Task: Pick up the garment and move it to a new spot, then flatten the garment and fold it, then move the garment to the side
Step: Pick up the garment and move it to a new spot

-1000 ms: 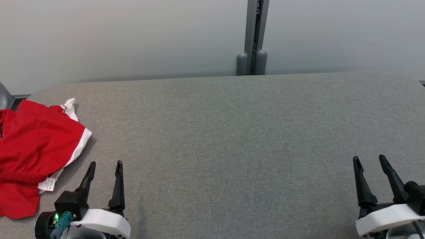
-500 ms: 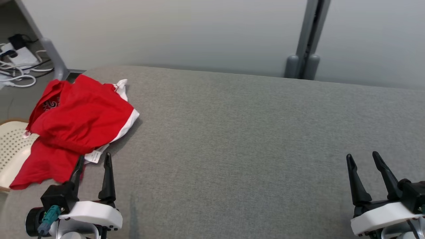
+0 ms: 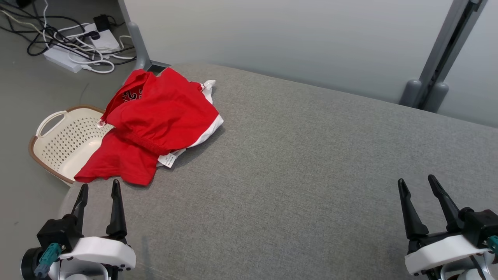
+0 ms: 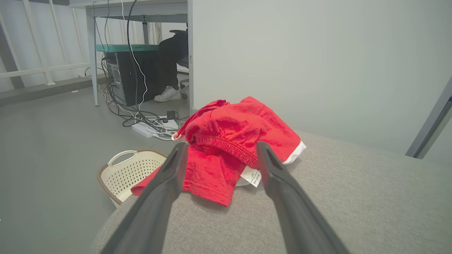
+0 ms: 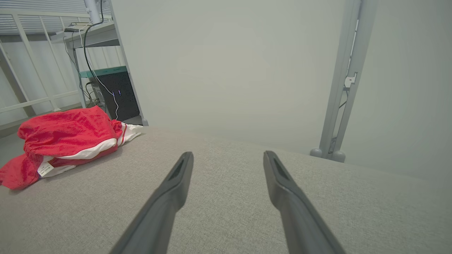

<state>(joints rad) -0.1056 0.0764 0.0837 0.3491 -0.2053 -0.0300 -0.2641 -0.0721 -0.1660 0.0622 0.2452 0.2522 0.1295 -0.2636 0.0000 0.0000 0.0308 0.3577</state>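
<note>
Crumpled red-and-white cloth garment is overhanging the far-left corner of the grey padded surface; left gripper and right gripper are hovering spread and empty, awaiting pickup.

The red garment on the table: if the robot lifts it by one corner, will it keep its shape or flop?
Likely floppy: the garment lies crumpled in soft folds, so it should drape when lifted. It looks thin and light. One edge seems to overhang the table above the basket, so a push might slide it off.
</note>
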